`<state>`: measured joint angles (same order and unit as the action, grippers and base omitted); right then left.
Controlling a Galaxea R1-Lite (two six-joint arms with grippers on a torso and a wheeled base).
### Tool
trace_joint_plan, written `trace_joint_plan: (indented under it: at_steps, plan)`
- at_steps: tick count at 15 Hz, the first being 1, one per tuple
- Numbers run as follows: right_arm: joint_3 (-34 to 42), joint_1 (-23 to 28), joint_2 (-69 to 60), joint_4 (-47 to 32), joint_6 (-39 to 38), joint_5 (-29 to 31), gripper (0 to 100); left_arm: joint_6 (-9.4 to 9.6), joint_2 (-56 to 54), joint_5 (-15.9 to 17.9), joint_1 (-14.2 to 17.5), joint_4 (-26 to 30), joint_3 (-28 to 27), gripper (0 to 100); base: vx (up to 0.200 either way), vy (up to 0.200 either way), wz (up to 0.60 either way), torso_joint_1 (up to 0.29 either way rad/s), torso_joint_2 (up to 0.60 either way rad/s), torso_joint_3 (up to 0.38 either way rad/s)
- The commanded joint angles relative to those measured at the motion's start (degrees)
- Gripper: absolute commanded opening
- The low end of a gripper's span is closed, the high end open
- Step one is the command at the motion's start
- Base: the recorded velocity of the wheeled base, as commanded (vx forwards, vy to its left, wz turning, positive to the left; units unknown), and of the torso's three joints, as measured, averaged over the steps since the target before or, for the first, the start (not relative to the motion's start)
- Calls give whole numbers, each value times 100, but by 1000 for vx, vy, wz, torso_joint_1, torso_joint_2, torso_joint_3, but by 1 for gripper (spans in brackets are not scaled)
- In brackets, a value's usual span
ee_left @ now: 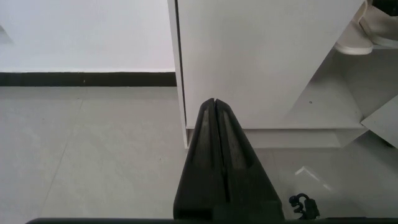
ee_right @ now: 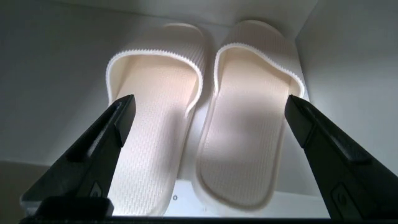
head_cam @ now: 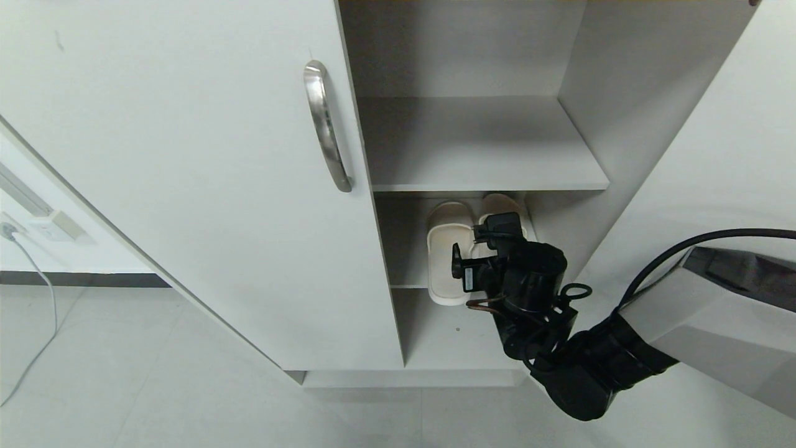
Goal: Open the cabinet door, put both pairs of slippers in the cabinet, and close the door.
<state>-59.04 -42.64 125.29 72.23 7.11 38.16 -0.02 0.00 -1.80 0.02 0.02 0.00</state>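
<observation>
In the head view, a tall white cabinet [head_cam: 472, 143] stood with its left door [head_cam: 186, 186] shut, a curved brushed-metal handle [head_cam: 326, 124] on it, and its right door [head_cam: 715, 186] swung wide. A pair of cream-white moulded slippers [head_cam: 448, 261] lay side by side on the lower shelf, toes inward, with the heels reaching past the shelf's front edge. The black right gripper [head_cam: 497, 227] hung just in front of those heels.

In the left wrist view, the black left gripper [ee_left: 214, 109] was clenched with nothing in it. Its two fingers pressed flat together above the grey tiled floor [ee_left: 87, 143], well apart from the cabinet's base.

In the right wrist view, the right gripper's fingers [ee_right: 102, 143] were spread wide and released, one on each side of the pair. They seemed to touch neither slipper, though contact at the heels could not be ruled out.

The slippers looked light, soft and springy, with a ribbed upper band and a dimpled footbed that should give the pads some friction. They would probably bend rather than slip under a squeeze. The best hold appeared to be across both heels together, or on the thick band over the toes, since a pinch on one thin sole edge might let the shoe fold and twist.
</observation>
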Motion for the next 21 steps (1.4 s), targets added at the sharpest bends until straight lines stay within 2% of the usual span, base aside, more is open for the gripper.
trace_joint_plan:
  at_steps: [1,15,21]
  plan:
    - [86,-60,-67,2,1,-1,100,-6,9,-4,6,-2,0,0,0,0,0,0,0,0]
    - [279,-174,21,-7,10,-10,100,20,9,49,6,-2,-9,0,0,0,0,0,1,77]
    - [279,-174,21,2,10,-1,100,2,9,57,6,-2,-9,0,-200,0,0,3,3,5]
